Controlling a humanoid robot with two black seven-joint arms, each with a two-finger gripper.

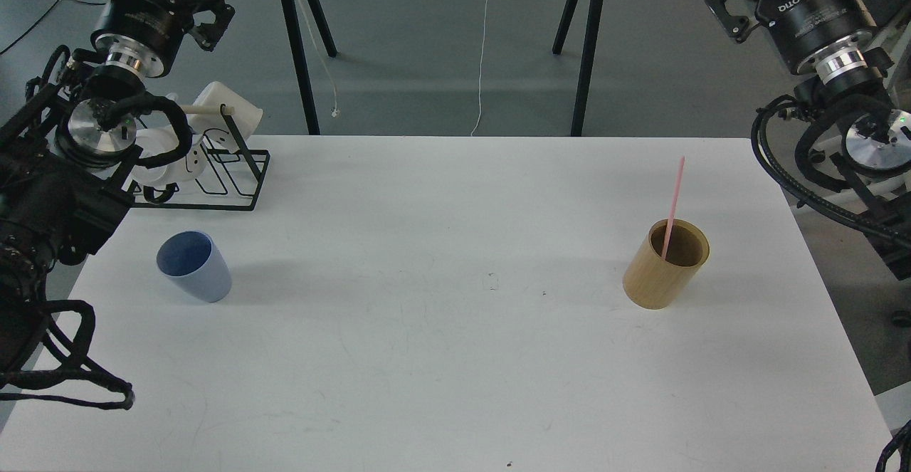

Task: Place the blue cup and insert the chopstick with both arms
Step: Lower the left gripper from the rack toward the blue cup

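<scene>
White table (455, 386) fills the front, flat and smooth, with a few tiny dark specks.

On the left side stands the blue cup (193, 265). It is small and dull blue, wider at the top, darker inside, with no handle. Nothing is in it.

Far across on the right stands a tan tube (665, 264), round and wood-like, taller than the cup. The chopstick (673, 205) sits inside it, leaning, a long thin pink stick poking well above the rim.

At the back left is a black wire rack (235, 173) with white mugs (231, 109) and a pale rod.

The left gripper (206, 13) hangs high up at the back left, well apart from the cup. Its fingers look spread, and it holds nothing. The right gripper (733, 9) is up at the back right, far from the stick. It holds nothing too, but I cannot tell if its fingers are apart.

So I think the job has not started. The cup has yet to be picked up and placed, and the stick still needs to go into it.
</scene>
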